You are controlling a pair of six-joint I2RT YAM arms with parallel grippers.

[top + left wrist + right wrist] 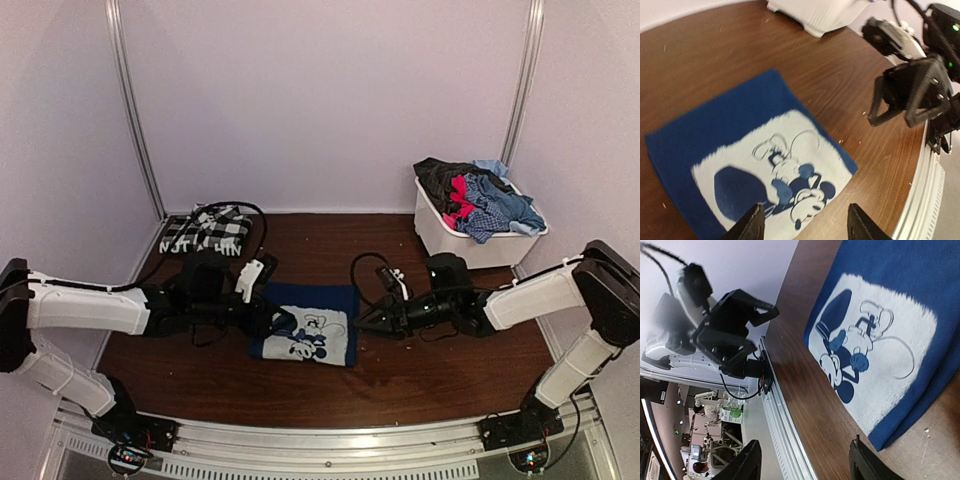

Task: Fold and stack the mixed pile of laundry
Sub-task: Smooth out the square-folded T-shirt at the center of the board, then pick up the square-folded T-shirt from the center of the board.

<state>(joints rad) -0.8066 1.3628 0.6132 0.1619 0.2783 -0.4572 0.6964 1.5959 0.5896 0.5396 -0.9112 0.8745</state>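
we are reading white letters on the black-and-white checked shirt; the blue shirt [300, 300] is carrying only a cartoon mouse print [790, 185], without letters.

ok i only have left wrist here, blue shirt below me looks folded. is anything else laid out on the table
observer: Yes, a black-and-white checked shirt that looks folded lies at the table's far left corner, apart from the blue shirt.
operator: and the bin, i only see a corner of it
observer: The white bin is heaped with clothes: dark, red and blue plaid.
operator: where am i over the shirt
observer: From above, the left gripper is at its left edge.
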